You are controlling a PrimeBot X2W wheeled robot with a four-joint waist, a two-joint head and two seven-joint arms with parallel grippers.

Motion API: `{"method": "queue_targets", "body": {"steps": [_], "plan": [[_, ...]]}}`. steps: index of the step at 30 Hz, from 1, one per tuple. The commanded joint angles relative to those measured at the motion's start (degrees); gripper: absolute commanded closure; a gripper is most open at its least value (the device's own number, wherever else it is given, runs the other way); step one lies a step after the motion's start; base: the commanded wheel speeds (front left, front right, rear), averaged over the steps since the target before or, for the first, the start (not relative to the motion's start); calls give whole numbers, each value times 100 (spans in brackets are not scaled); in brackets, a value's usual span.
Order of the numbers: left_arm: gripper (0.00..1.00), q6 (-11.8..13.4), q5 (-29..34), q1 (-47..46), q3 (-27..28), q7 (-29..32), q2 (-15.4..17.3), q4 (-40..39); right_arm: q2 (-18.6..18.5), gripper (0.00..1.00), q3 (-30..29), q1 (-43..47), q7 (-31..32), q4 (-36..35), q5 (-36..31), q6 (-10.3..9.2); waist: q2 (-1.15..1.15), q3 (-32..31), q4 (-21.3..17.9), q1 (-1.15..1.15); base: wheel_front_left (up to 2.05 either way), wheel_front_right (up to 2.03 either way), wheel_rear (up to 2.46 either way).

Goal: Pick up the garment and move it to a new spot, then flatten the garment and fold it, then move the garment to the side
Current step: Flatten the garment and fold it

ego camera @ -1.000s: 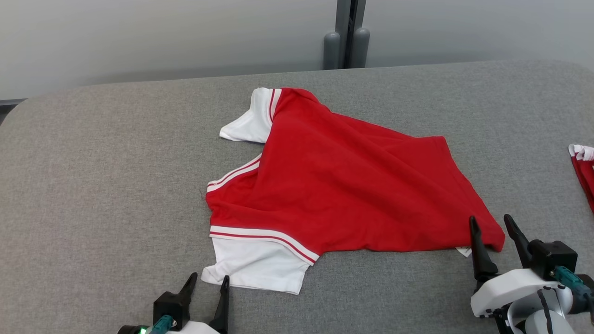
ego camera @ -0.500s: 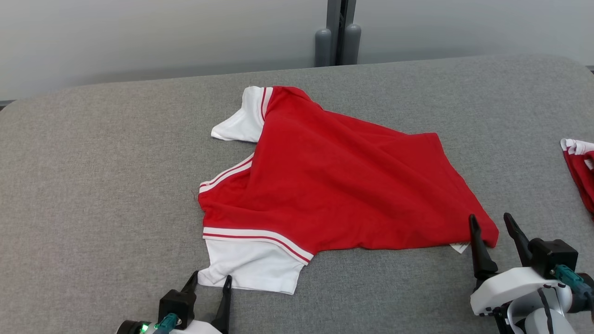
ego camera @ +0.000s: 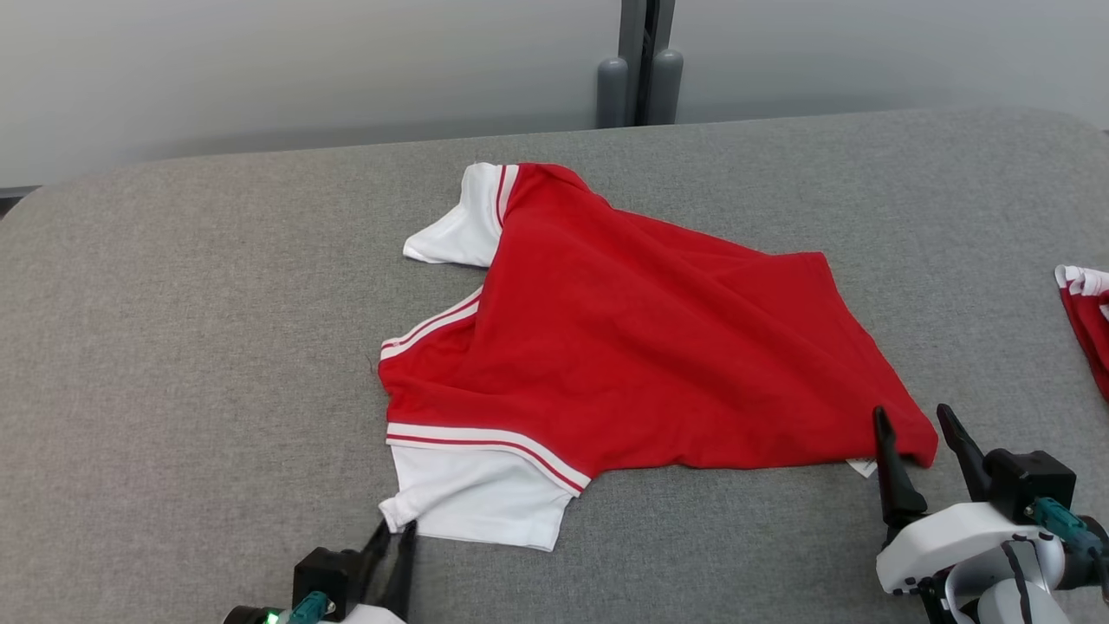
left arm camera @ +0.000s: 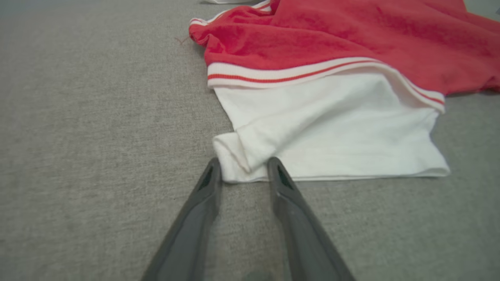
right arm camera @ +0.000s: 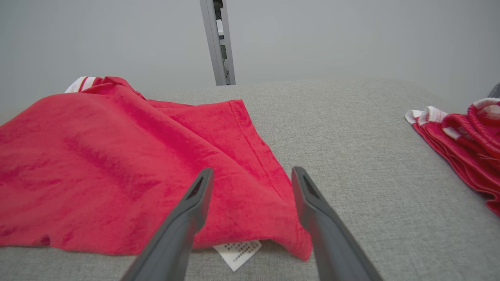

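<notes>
The garment [ego camera: 641, 347] – a red shirt with white, red-striped sleeves – lies loosely spread near the middle of the grey padded table [ego camera: 173, 347], collar end to the left and hem to the right. One white sleeve [ego camera: 476, 503] points toward the near edge; the other [ego camera: 459, 230] lies at the far left of the shirt.

The left gripper [ego camera: 394, 542] sits low at the near sleeve's left corner. In the left wrist view its fingers [left arm camera: 209, 183] are drawn in on either side of the rolled corner of the cloth, touching it; I cannot tell whether they truly pinch it.

The right gripper [ego camera: 911, 412] is spread wide – the shirt's near right hem corner lies between its fingers [right arm camera: 195, 195], which do not press it. A white label [right arm camera: 238, 249] peeks from under that corner.

Another red and white garment [ego camera: 1087, 321] lies at the table's right edge, well apart from the shirt.
</notes>
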Motion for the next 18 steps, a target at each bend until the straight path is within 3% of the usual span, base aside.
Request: {"method": "queue_targets", "body": {"steps": [1, 18], "plan": [[100, -28, -53, 20, 0, 6, 25, 27, -29, 0, -31, -40, -24, 21, 9, 0, 0, -1, 19, 0, 0, 0, 0], [100, -57, -45, -75, 33, 5, 30, -182, -28, 0, -886, -278, -25, 802, -383, 0, 0, 187, 329, 0, 0, 0, 0]]}}
